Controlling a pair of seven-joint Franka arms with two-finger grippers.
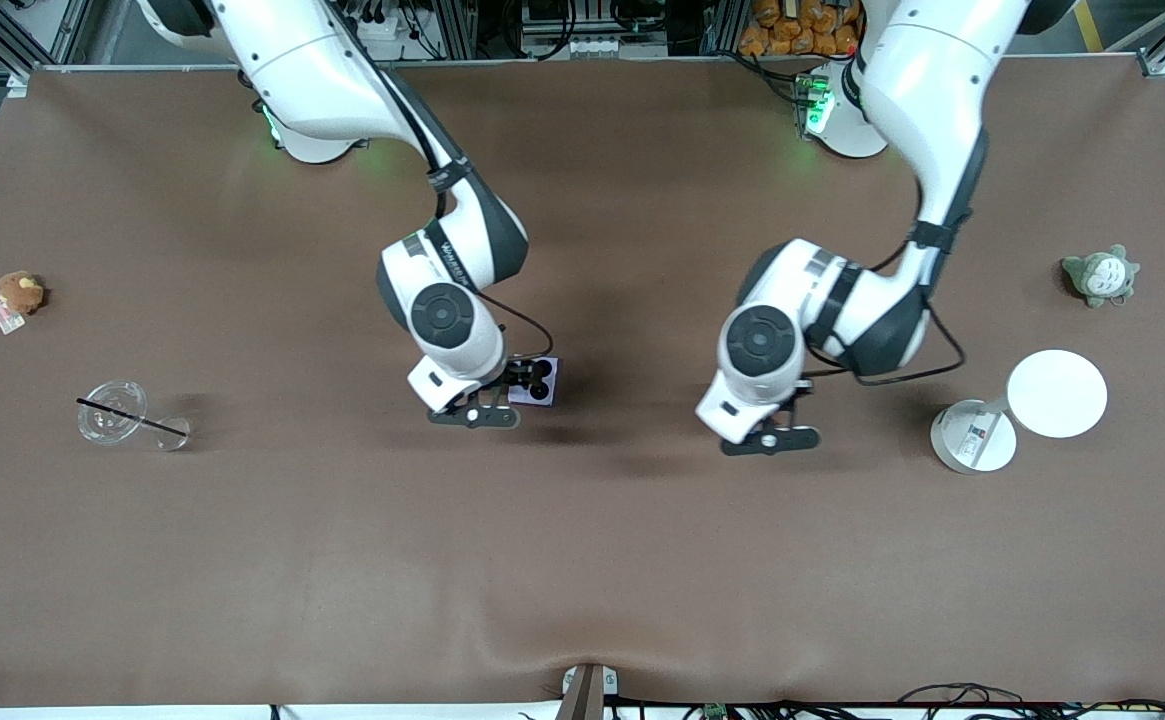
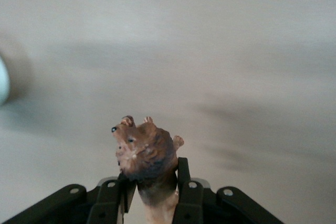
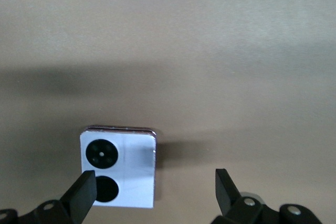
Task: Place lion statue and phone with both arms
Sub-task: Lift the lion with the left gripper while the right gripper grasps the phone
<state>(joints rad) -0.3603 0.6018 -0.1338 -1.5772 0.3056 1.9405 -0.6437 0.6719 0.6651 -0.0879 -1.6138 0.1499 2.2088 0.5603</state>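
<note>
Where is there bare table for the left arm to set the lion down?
The brown table is bare in the wide strip nearer the front camera than both grippers, and between the phone and the left gripper, which grips the lion statue. It is crowded beside the white discs. The right gripper is open beside the phone.

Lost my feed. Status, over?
Left end effector shut on lion statue. Right end effector open over phone, which lies flat on the table. Nothing in the way.
</note>
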